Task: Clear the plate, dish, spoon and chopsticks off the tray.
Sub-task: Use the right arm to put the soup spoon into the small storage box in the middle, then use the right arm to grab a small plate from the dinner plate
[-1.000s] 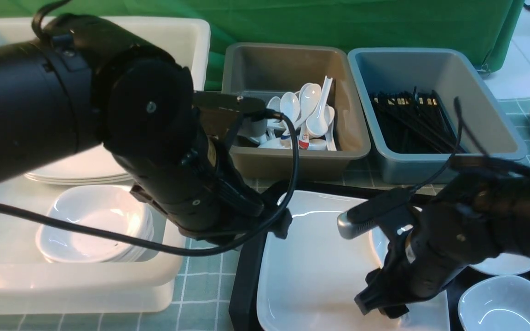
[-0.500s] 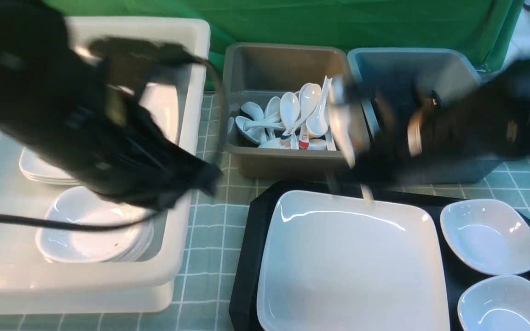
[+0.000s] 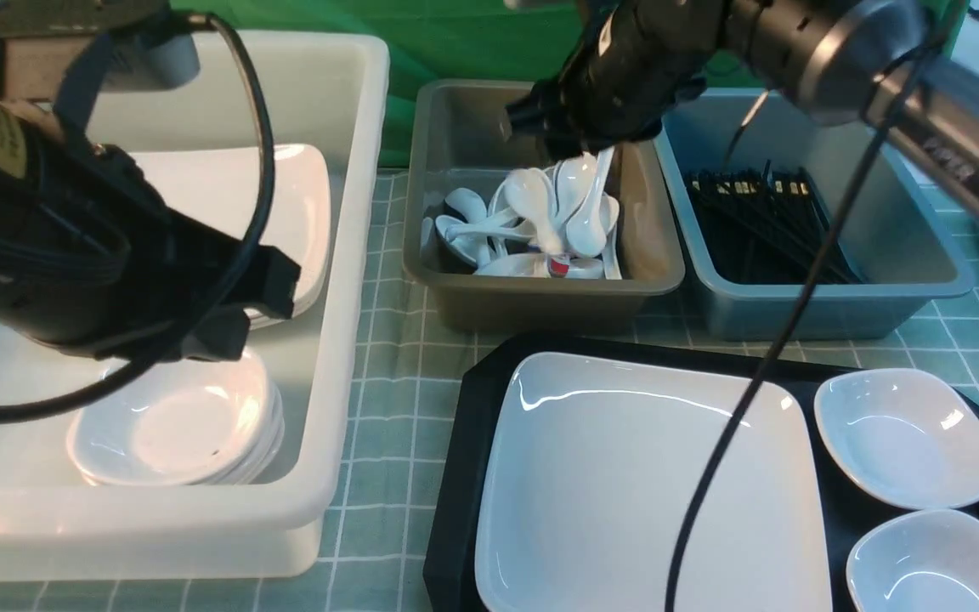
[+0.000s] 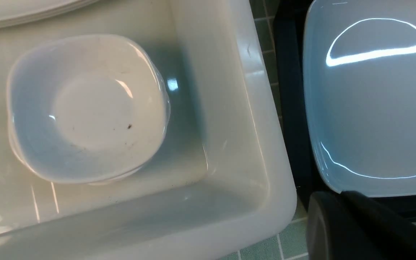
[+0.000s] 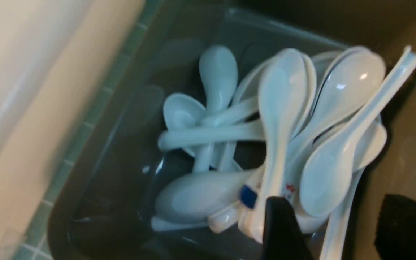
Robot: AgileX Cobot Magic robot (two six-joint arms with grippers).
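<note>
While right gripper (image 5: 338,231) hangs jaws apart over grey bin (image 3: 532,293) of spoons (image 3: 579,217), left gripper (image 3: 243,310) sits closed above white tub (image 3: 353,212).

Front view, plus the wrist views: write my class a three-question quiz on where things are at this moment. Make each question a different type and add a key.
1. True or false: the plate lies on the tray.
2. How many small dishes show on the tray in the front view? A one; B two; C four.
3. Fill in: the right gripper hangs open over the bin that holds ___.
Key: 1 true; 2 B; 3 spoons.
</note>
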